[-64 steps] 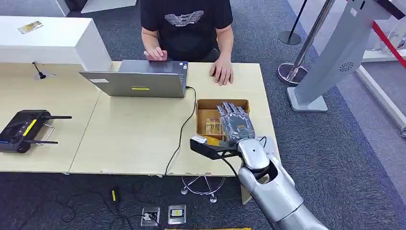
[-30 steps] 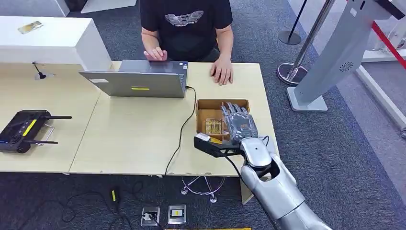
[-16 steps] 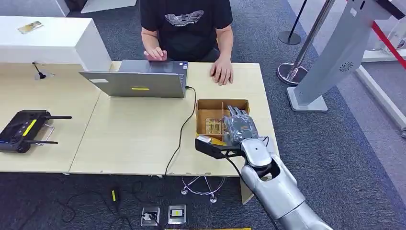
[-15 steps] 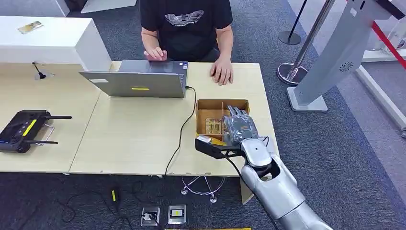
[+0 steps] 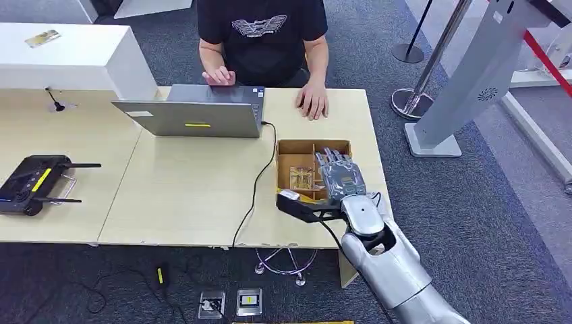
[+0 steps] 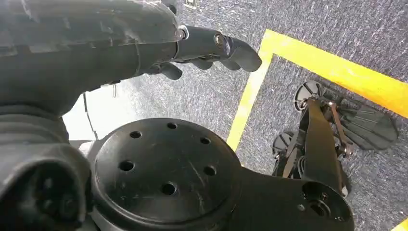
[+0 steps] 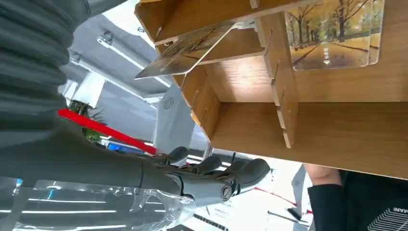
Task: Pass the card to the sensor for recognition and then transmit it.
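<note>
Head view: my right hand hovers over a brown cardboard divider box at about four o'clock on the pale wooden table, fingers stretched flat and holding nothing. Cards printed with autumn trees lie in the box's compartments, just at nine o'clock of my hand. A person sits at twelve o'clock behind a grey laptop. A black controller lies at nine o'clock.

Left wrist view: my left hand hangs above grey carpet with a yellow line, fingers loosely apart, empty.

Right wrist view: my right hand's fingers extend beside the box wall; one card leans tilted against a divider, another lies flat.
</note>
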Robot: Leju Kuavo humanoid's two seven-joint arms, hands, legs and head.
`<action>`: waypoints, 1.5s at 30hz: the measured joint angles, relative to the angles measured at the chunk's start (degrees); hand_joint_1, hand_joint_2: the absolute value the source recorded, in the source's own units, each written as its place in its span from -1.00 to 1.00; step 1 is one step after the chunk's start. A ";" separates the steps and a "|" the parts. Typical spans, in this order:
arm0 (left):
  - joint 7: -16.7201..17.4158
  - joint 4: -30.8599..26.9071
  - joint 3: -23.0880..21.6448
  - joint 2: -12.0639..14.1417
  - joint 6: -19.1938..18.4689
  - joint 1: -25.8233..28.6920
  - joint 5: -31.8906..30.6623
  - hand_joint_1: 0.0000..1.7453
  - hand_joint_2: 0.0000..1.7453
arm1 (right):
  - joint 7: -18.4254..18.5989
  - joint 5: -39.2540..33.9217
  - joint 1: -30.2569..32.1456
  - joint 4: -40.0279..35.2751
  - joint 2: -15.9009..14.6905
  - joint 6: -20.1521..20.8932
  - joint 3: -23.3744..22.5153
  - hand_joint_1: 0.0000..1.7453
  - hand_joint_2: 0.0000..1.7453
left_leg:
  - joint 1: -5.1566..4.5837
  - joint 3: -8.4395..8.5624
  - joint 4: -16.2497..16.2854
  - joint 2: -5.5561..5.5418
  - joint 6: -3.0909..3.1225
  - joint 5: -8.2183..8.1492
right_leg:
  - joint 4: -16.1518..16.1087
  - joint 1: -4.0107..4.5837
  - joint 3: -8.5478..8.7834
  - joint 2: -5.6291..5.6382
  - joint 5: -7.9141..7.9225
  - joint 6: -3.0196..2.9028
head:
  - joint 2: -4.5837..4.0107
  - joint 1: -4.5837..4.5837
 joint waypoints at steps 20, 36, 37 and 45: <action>-1.55 0.00 -1.68 -0.20 0.63 -0.01 -0.24 -1.00 -1.00 | 1.49 -0.53 1.25 0.13 -1.75 -0.28 -1.51 -1.00 1.00 | 0.00 0.01 0.00 0.01 0.00 0.00 | -0.01 0.00 0.00 0.01 0.00 0.00 | 0.00 0.00; -1.75 0.00 -2.40 -0.26 -0.39 -0.01 -0.39 -1.00 -1.00 | 1.46 -1.71 1.51 -0.59 -1.99 0.22 -1.49 -1.00 1.00 | 0.00 0.01 0.00 0.01 0.00 0.00 | 0.00 0.00 0.01 0.01 0.00 0.00 | 0.00 0.02; -1.75 0.02 -2.43 -0.26 -0.55 -0.01 -0.42 -1.00 -1.00 | 1.44 -1.77 1.51 -0.59 -1.99 0.22 -1.49 -1.00 1.00 | 0.00 0.01 0.00 0.01 0.00 0.00 | 0.00 0.00 0.01 0.01 0.00 0.00 | 0.00 0.02; -1.75 0.00 -2.54 -0.28 -0.70 -0.01 -0.37 -1.00 -1.00 | 1.09 -1.81 1.51 -0.59 -2.01 1.03 -1.44 1.00 1.00 | 0.00 0.01 0.00 0.01 0.00 0.00 | 0.00 0.00 0.01 0.01 0.00 0.00 | 0.00 0.02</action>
